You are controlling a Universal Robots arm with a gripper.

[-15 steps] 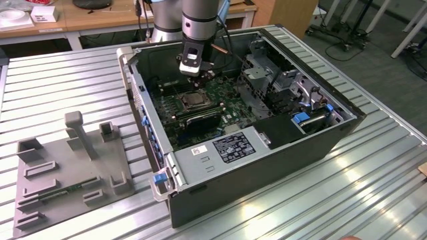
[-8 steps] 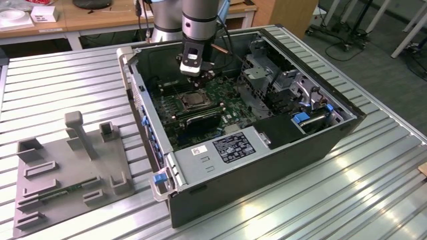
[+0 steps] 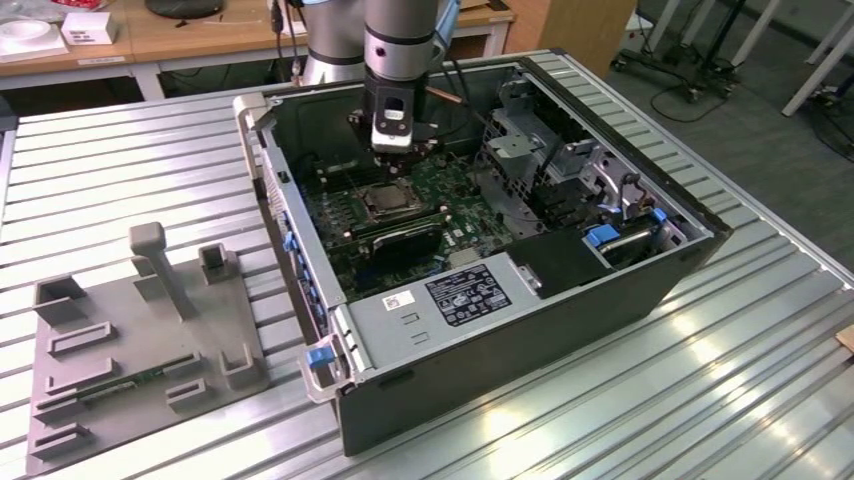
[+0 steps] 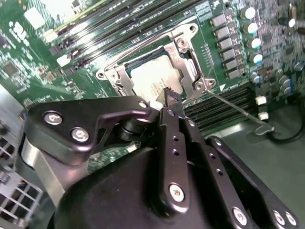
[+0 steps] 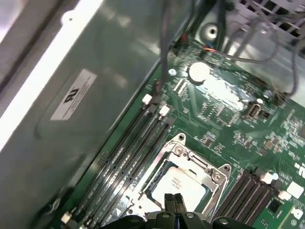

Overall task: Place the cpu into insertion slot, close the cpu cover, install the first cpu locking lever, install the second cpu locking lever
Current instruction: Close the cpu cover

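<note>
Tool [image 5: 174, 199], pinched shut and empty, hovered over cover [image 5: 196, 163] closed on seated cpu [image 5: 183, 187]; one lever [image 4: 238, 112] looked unlatched.

Gripper [image 4: 170, 98]: black semi-gloss body, bright steel screw heads. Just under its tips, cpu [image 5: 180, 185] lid is pale satin metal, smooth. Framing it, cpu cover [image 4: 187, 57] is bare silvery metal, shiny. Motherboard [image 5: 224, 102] below gripper: green glossy laminate. Locking lever [image 4: 233, 107] beside gripper: thin bare steel wire. Case wall [image 5: 109, 43] off gripper's side: grey smooth sheet metal, white paper label [image 5: 74, 93]. Table [image 3: 120, 170] well away from gripper: ribbed brushed aluminium.
</note>
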